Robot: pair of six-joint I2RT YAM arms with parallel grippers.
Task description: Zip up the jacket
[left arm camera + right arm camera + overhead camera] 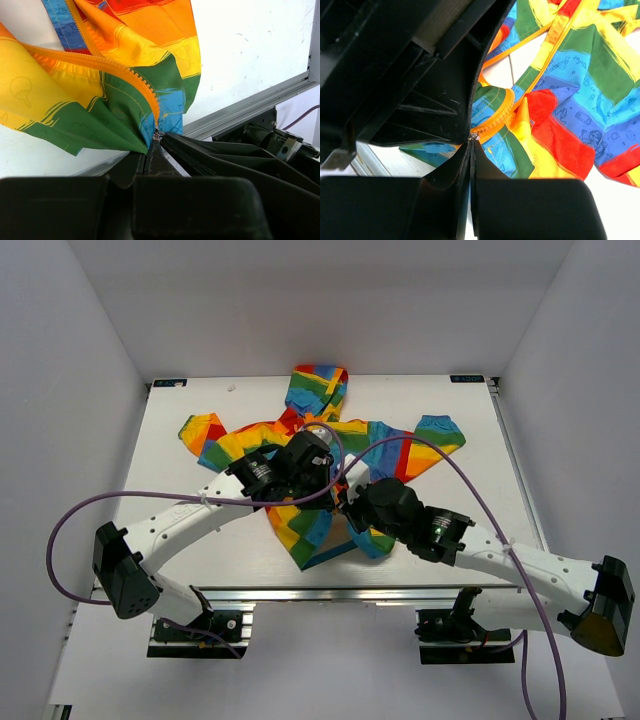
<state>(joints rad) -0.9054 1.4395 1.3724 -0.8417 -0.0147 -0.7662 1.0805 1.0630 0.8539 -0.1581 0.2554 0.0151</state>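
Pinching the orange zipper band [100, 62] of a rainbow-striped hooded fabric jacket [318, 390] on a white table [200, 400]: left gripper [156, 137], right gripper [472, 139], both clenched.

the left tool [154, 146] is pinched closed on the bottom end of the orange zipper [115, 65] of the rainbow-striped jacket [90, 105], at its blue hem. the right tool [170, 140] meets the same spot from the right, above the white worktop [250, 50].

Matt woven cloth jacket [250, 440]
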